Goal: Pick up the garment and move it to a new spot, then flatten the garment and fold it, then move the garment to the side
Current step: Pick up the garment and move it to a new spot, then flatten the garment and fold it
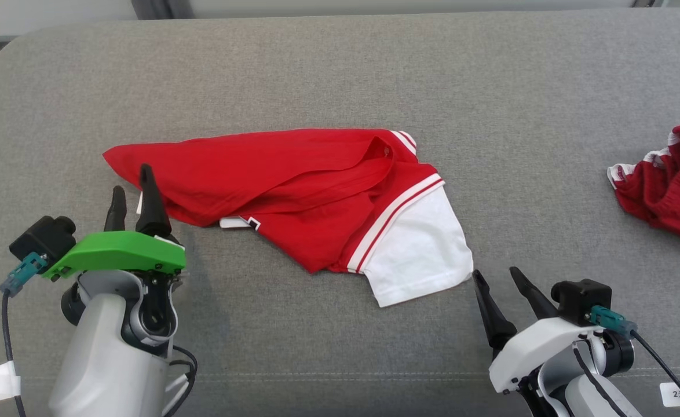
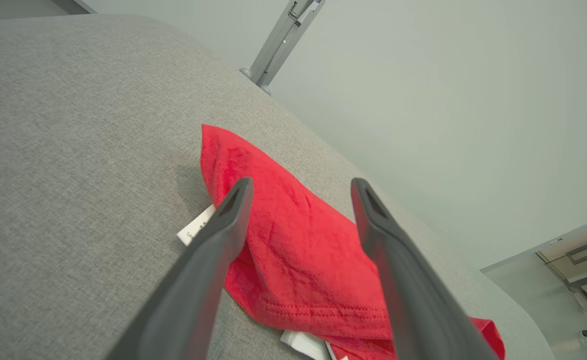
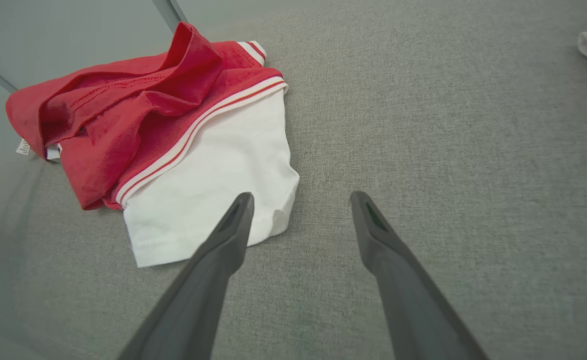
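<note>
Your left gripper (image 1: 131, 178) stands at the left edge of the red garment (image 1: 293, 179), jaws spread wide, pinching nothing. Your right gripper (image 1: 495, 271) is equally wide and empty, just beside the white sleeve (image 1: 421, 249). The red garment lies crumpled midway across the grey cushion (image 1: 317, 69), between both grippers.

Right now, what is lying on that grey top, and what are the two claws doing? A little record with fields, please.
surface: grey padded surface
main item: red shirt, crumpled and partly folded over itself
sleeve: white sleeve, sticking out on the robot's right side
left arm: left gripper open at the shirt's left end, holding nothing
right arm: right gripper open close beside the sleeve's corner, holding nothing
other: second red cloth, bunched at the far right edge
</note>
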`<state>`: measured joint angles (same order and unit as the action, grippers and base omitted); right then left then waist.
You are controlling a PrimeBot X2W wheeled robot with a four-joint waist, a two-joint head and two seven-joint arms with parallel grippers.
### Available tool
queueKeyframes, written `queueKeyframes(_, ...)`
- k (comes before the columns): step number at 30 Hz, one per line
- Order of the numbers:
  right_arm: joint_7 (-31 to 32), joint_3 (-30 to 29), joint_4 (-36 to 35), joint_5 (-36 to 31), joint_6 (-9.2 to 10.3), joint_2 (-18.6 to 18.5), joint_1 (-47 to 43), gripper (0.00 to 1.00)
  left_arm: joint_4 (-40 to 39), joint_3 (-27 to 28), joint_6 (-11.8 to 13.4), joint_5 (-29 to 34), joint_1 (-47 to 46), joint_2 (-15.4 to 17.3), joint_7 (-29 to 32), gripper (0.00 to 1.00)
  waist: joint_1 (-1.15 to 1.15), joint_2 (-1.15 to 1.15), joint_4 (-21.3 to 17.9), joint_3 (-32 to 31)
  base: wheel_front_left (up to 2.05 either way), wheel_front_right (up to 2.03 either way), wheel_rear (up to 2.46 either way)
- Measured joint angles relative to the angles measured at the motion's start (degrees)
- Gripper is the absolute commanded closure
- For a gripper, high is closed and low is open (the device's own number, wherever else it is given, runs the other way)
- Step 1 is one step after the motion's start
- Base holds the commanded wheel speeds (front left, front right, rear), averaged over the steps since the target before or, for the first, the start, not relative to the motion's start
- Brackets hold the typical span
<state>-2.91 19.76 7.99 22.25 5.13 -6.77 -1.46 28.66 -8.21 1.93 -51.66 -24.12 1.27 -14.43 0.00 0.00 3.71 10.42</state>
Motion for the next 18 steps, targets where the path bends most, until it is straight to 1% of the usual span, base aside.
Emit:
queueKeyframes(3, 0.5, 0.2, 1.2, 0.0, -0.16, 0.1, 1.1, 0.0, -2.1, -1.8, -0.7, 0.0, 1.0, 0.0, 0.0, 0.0, 0.0, 0.0, 1.0, 0.3, 0.0, 0.0, 0.0)
queueKeyframes(5, 1.0, 0.4, 2.0, 0.1, -0.56, 0.3, 2.0, 0.0, -3.4, -2.8, -0.7, 0.0, 1.8, 0.0, 0.0, 0.0, 0.0, 0.0, 1.6, 0.5, 0.0, 0.0, 0.0)
queueKeyframes(7, 1.0, 0.4, 2.4, 0.3, -0.56, 0.5, 2.4, 0.0, -3.9, -3.4, -0.7, 0.0, 2.2, 0.0, 0.0, 0.0, 0.0, 0.0, 1.9, 0.6, 0.0, 0.0, 0.0)
queueKeyframes(8, 1.1, 0.4, 2.8, 0.7, -0.57, 0.7, 2.7, 0.1, -4.5, -3.9, -0.8, 0.0, 2.5, 0.0, 0.0, 0.0, 0.0, 0.0, 2.2, 0.7, 0.0, 0.0, 0.0)
queueKeyframes(9, 1.5, 0.4, 3.4, 1.3, -0.57, 1.0, 2.9, 0.4, -5.0, -4.4, -0.9, 0.0, 2.9, 0.1, 0.0, 0.0, 0.0, 0.0, 2.5, 0.7, 0.0, 0.0, 0.0)
queueKeyframes(10, 1.8, 0.3, 4.1, 1.8, -0.55, 1.1, 3.0, 0.5, -5.5, -5.2, -0.9, -0.3, 3.2, 0.1, 0.0, 0.0, 0.0, 0.0, 2.8, 0.8, 0.0, 0.0, 0.0)
queueKeyframes(11, 2.0, 0.2, 4.7, 2.0, -0.51, 1.2, 3.0, 0.47, -6.1, -6.0, -1.0, -1.1, 3.6, 0.2, 0.0, 0.0, 0.0, 0.0, 3.0, 0.8, 0.0, 0.0, 0.0)
queueKeyframes(13, 2.5, -0.1, 5.8, 2.3, -0.49, 1.2, 3.0, 0.45, -7.3, -7.3, -1.0, -2.2, 4.4, 0.1, 0.0, 0.0, 0.0, 0.0, 3.6, 0.9, 0.0, 0.0, 0.0)
queueKeyframes(14, 2.7, -0.3, 6.3, 2.6, -0.48, 1.3, 3.0, 0.42, -8.0, -7.5, -1.0, -2.4, 4.8, 0.1, 0.0, 0.0, 0.0, 0.0, 3.8, 0.9, 0.0, 0.0, 0.0)
queueKeyframes(15, 3.1, -0.3, 6.8, 2.8, -0.49, 1.3, 3.1, 0.44, -8.8, -7.4, -0.8, -3.2, 5.2, 0.1, 0.0, 0.0, 0.0, 0.0, 4.0, 0.9, 0.0, 0.0, 0.0)
queueKeyframes(16, 3.3, -0.3, 7.2, 3.1, -0.49, 1.4, 3.2, 0.58, -9.4, -7.3, -0.5, -3.8, 5.5, 0.2, 0.0, 0.0, 0.0, 0.0, 4.1, 0.9, 0.0, 0.0, 0.0)
queueKeyframes(17, 3.5, -0.3, 7.5, 3.3, -0.49, 1.5, 3.2, 0.6, -10.0, -7.3, -0.3, -4.0, 5.8, 0.3, 0.0, 0.0, 0.0, 0.0, 4.2, 0.9, 0.0, 0.0, 0.0)
queueKeyframes(18, 3.5, -0.3, 7.7, 3.6, -0.49, 1.6, 3.3, 0.58, -10.7, -7.3, -0.2, -4.2, 6.1, 0.3, 0.0, 0.0, 0.0, 0.0, 4.2, 0.9, 0.0, 0.0, 0.0)
